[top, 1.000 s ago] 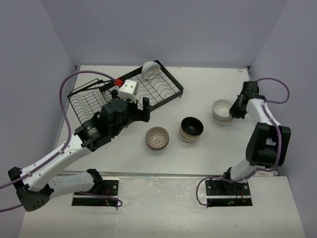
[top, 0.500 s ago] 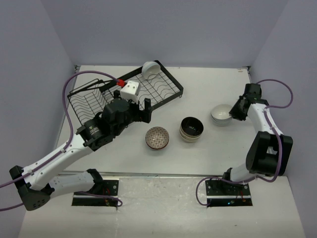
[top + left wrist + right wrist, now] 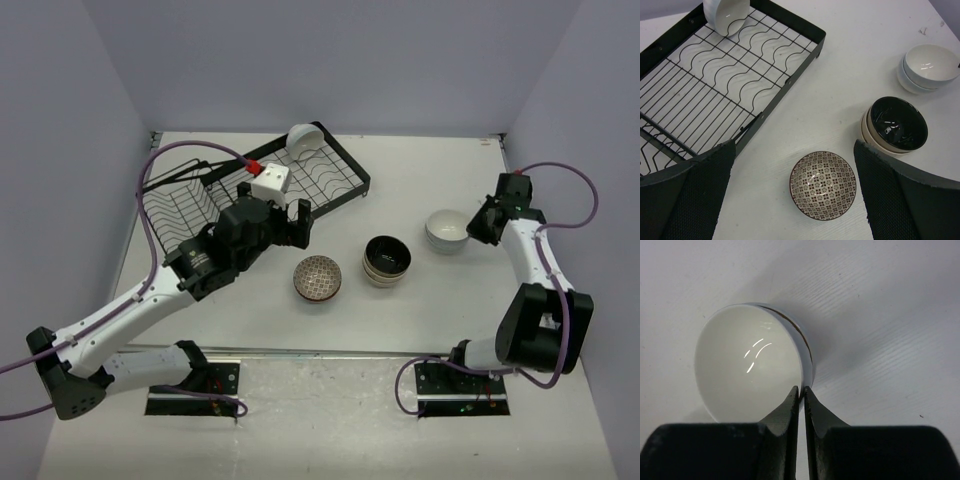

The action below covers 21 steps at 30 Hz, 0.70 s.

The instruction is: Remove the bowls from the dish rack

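dish rack (image 3: pixel 330 190) nearly unloaded
white bowl (image 3: pixel 303 136) on edge in it, beyond left hand (image 3: pixel 296 222); patterned bowl (image 3: pixel 317 277) and dark stack (image 3: pixel 386 259) between hands; white stack (image 3: pixel 447 231) beside right hand (image 3: pixel 480 222).

We count one dish rack (image 3: pixel 789 79) and at least six bowls. One white bowl (image 3: pixel 726 14) stands on edge in the rack. On the surface (image 3: pixel 420 170) we count three groups. There is one white stack (image 3: pixel 930 65) showing two rims, one tan stack (image 3: pixel 897 122) with a dark inside showing at least two rims, and one single patterned bowl (image 3: pixel 823 186). We count two arms, the left arm (image 3: pixel 150 300) and the right arm (image 3: pixel 530 255).
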Each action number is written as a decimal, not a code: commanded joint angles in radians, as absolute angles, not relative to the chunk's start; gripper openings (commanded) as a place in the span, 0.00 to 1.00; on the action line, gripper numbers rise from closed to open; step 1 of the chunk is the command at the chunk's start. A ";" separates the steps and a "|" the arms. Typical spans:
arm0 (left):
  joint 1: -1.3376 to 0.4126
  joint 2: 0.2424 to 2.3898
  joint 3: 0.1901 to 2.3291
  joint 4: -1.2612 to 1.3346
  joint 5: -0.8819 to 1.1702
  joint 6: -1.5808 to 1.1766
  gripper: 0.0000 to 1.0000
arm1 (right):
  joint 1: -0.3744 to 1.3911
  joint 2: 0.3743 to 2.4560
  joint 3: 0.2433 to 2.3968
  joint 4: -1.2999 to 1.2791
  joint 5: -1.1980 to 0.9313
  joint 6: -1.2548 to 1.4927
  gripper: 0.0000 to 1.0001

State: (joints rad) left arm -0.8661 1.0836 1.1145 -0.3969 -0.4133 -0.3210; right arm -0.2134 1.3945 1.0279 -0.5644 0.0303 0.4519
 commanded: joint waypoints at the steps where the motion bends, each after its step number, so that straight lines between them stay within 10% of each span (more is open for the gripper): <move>1: -0.862 1.091 1.120 -0.345 -0.400 -0.304 1.00 | -0.215 1.425 1.016 -0.529 0.014 0.459 0.06; 8: -0.862 1.108 1.117 -0.341 -0.405 -0.307 1.00 | -0.215 1.433 1.009 -0.525 0.005 0.460 0.02; 21: -0.799 1.343 1.256 -0.265 -0.474 -0.482 1.00 | -0.193 1.139 1.037 -0.558 -0.112 0.477 0.27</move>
